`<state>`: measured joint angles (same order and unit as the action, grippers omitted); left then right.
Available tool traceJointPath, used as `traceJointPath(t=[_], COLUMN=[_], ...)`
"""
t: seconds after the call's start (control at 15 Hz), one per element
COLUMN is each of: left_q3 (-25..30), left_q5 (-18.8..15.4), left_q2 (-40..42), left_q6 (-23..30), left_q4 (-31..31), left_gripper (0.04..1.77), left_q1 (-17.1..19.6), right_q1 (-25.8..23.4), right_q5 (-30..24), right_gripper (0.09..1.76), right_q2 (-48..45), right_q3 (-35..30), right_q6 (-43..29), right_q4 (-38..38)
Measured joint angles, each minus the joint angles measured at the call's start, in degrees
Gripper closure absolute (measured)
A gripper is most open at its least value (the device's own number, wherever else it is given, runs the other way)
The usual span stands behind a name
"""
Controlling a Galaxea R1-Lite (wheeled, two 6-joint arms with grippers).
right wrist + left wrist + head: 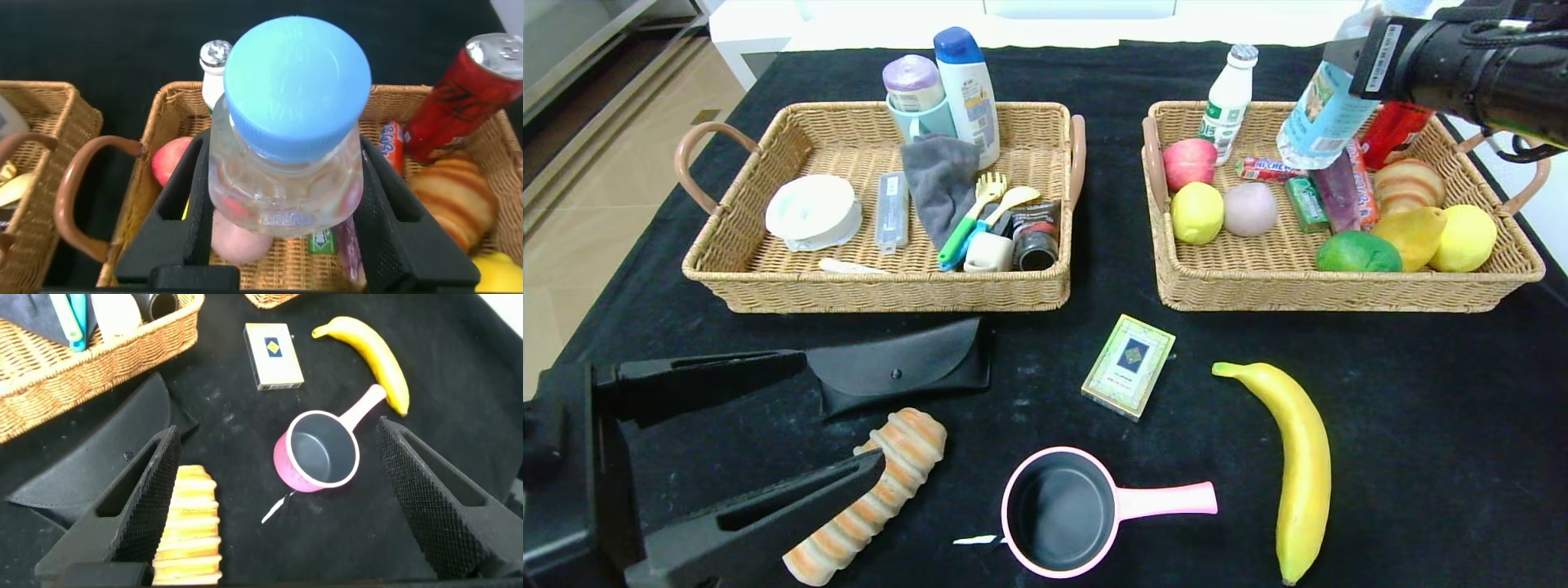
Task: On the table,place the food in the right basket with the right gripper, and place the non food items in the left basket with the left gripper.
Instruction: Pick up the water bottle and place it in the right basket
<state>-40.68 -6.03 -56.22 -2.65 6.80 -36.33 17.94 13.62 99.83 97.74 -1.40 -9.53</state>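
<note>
Bottle [1325, 110] sits pinched in the right jaws [286, 204], tilted over the right basket [1339, 290] near its back rim. Left jaws [841, 416] stand spread well above the desk's near-left edge, over the roll [874, 498] beside the case [903, 367]. Box [1129, 366], saucepan [1066, 513] and banana [1298, 465] lie well apart on the black desk [1437, 425].

Two baskets behind, loose items in front of them on the table [1421, 392]

Taking the card box [1128, 366] as centre: the glasses case [903, 366] lies left of it, the banana [1294, 465] right, the saucepan [1066, 510] in front, the bread roll [874, 498] front-left. Left basket [874, 286] sits behind-left, right basket [1339, 290] behind-right, with the water bottle [1327, 106] above the right basket's far part.
</note>
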Motion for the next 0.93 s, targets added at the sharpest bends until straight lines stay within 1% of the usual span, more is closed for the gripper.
traceJointPath(t=[0.13, 0.27, 0.73, 0.8, 0.93], left_q3=[0.02, 0.02, 0.09, 0.11, 0.2], left_q5=[0.06, 0.2, 0.22, 0.22, 0.22], left_q2=[0.05, 0.22, 0.41, 0.41, 0.41], left_q6=[-0.1, -0.16, -0.27, -0.3, -0.38], left_q4=[0.06, 0.09, 0.06, 0.06, 0.09], left_gripper=[0.09, 0.09, 0.09, 0.09, 0.09], left_q1=[0.02, 0.26, 0.34, 0.39, 0.39], right_q1=[-0.34, -0.98, -1.46, -1.46, -1.44], right_q5=[0.27, 0.66, 1.15, 1.18, 1.65], right_gripper=[0.83, 0.83, 0.83, 0.8, 0.65], right_q2=[3.28, 5.22, 6.95, 6.97, 6.9], right_q3=[2.78, 3.61, 3.44, 3.22, 3.02], right_q6=[0.02, 0.0, -0.3, -0.35, -0.35], right_q4=[1.4, 1.44, 1.52, 1.51, 1.18])
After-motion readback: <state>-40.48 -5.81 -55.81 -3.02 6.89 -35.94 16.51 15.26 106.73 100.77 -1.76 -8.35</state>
